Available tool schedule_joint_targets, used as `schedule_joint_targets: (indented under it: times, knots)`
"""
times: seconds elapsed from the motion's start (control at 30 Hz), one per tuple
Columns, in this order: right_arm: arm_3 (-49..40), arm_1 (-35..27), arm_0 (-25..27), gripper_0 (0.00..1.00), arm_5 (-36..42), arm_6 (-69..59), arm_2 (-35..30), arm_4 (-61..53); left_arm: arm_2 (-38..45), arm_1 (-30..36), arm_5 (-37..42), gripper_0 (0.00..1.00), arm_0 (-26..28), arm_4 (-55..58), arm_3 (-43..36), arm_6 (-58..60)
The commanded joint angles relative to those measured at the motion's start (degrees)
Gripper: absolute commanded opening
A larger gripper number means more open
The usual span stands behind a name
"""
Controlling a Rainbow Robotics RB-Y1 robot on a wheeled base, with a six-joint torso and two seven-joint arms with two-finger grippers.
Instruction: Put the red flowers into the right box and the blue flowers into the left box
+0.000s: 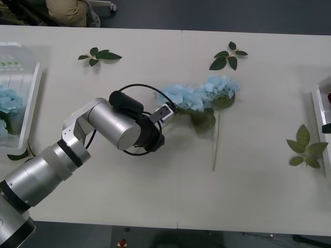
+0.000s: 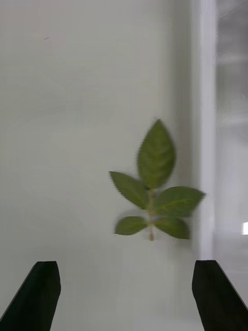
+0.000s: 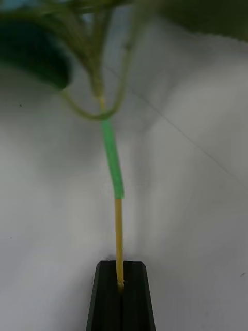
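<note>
Left gripper (image 3: pixel 120 284) pinches tight a blue flower (image 1: pixel 181 96) stem, far from the left box (image 1: pixel 32 98) already holding some.

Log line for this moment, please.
left gripper: shut on blue flower stem, mid-table | right gripper: open, over leaf sprig | left box: holds blue flowers

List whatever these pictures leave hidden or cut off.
- Left gripper: shut on a blue flower's stem; in the front view the arm's wrist covers it.
- Right box: the front view's edge cuts it; a dark red spot inside is too small to tell.
- Left box: cut by the edge, contents partly seen.
- Right gripper: open above a leaf sprig.
</note>
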Motion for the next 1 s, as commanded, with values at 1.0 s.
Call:
schedule_joint_targets:
  times: [1.0]
  knots:
    - [10.26, 18.25, -35.62, 0.75, -12.59, -32.65, 46.86, 31.26, 24.82, 50.01, 34.34, 0.00, -1.30, -17.22, -11.68, -8.24]
